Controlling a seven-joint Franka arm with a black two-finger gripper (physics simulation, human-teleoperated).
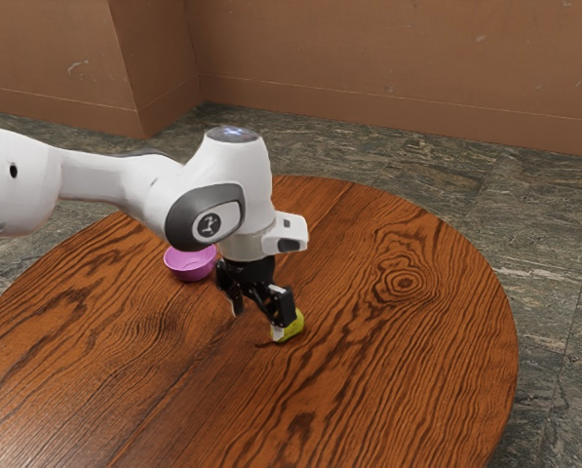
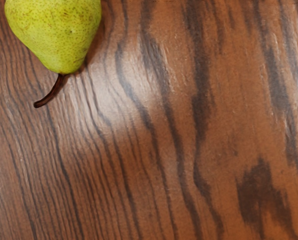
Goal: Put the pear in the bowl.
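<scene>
Your claw: fingers apart beside pear, presumably spread to straddle it; you likely need sideways correction. Bowl well apart from pear, destination only.

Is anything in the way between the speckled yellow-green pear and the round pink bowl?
Just the open black two-finger claw: it hangs between the pear and the bowl, close to the pear. I see nothing else in the way.
</scene>
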